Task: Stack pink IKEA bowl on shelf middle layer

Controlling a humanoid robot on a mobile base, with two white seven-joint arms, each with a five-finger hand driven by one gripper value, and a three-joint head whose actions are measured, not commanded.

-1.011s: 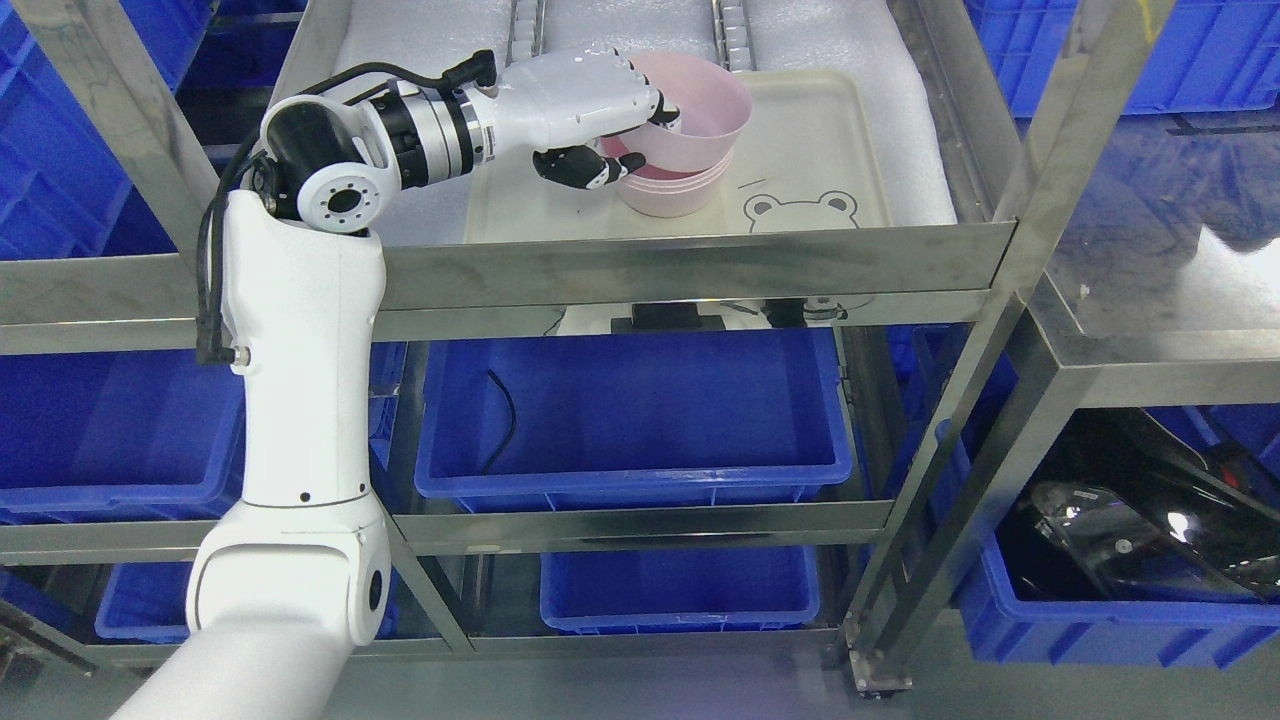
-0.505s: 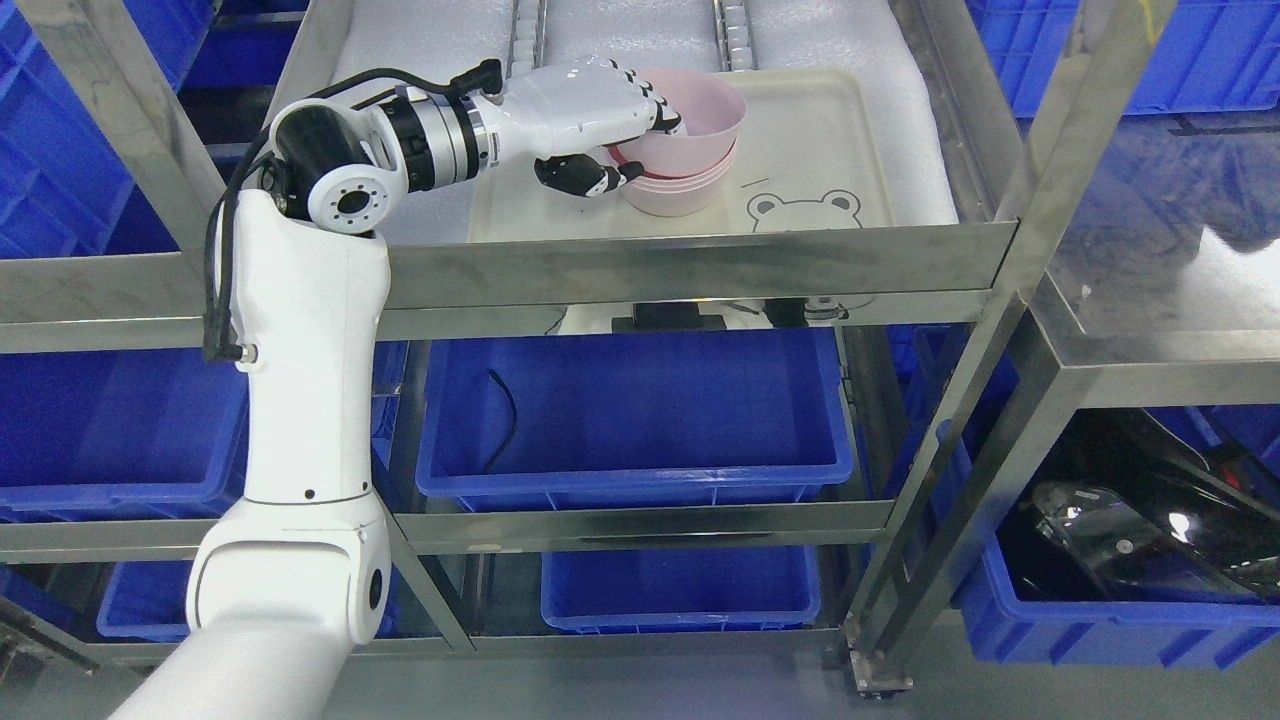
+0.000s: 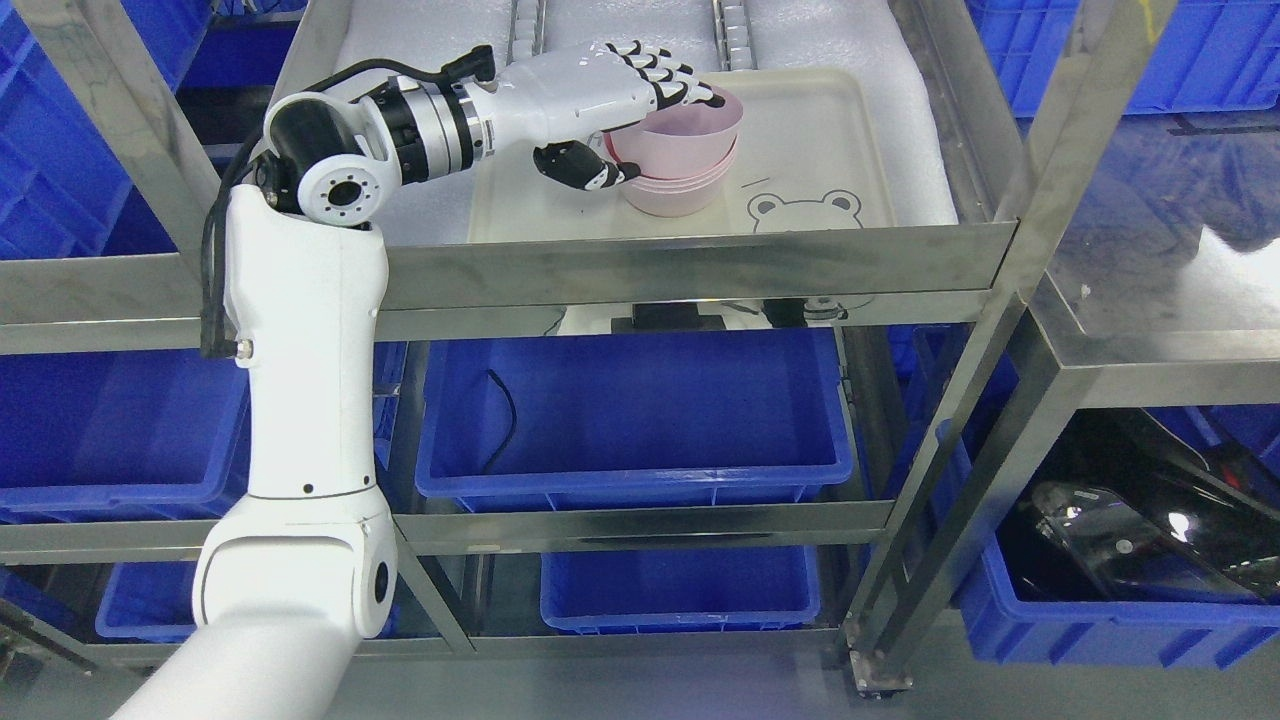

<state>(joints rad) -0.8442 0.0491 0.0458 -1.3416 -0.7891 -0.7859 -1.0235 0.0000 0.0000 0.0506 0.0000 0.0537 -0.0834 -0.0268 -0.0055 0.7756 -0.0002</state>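
Observation:
A pink bowl (image 3: 690, 135) sits nested in a stack of pink bowls (image 3: 675, 190) on a cream tray (image 3: 830, 150) on the shelf. My left hand (image 3: 625, 125) hovers over the stack's left rim. Its fingers (image 3: 675, 85) are stretched out flat above the top bowl and its thumb (image 3: 580, 168) hangs beside the stack's left wall, holding nothing. The bowl's left rim is hidden by the hand. My right arm is out of view.
The tray carries a bear drawing (image 3: 805, 210) at its front right. A steel shelf rail (image 3: 700, 262) runs in front of the tray. Blue bins (image 3: 640, 420) fill the layers below. White foam padding (image 3: 900, 60) lines the shelf behind the tray.
The top bowl went down from a tilted, raised pose into the stack. My left hand's fingers then uncurled from its rim and lifted flat above it.

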